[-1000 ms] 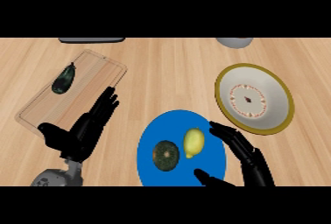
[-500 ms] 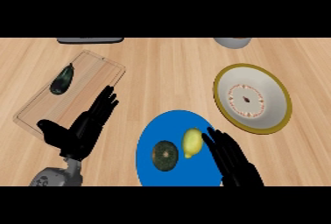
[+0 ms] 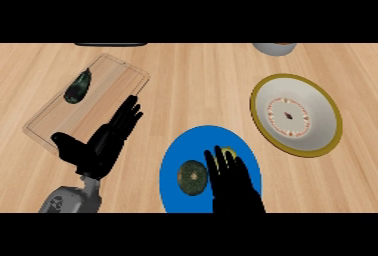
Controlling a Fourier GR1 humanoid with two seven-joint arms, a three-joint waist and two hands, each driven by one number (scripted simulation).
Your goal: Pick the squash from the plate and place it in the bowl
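Light falls bright and even across the wooden counter (image 3: 199, 85), with no glare. Around the blue plate (image 3: 173, 165) no cast shadow is visible. The black hand (image 3: 235, 182) over that plate reads as flat dark shape, its surface detail lost.

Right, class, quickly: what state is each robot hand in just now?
Left robot hand: open, holding nothing.
Right robot hand: open over the blue plate, holding nothing.

Counts around the blue plate (image 3: 172, 165)

One blue plate bearing two foods; right of it one bowl (image 3: 297, 114); left of it one clear tray (image 3: 111, 80) holding one dark vegetable (image 3: 77, 86).
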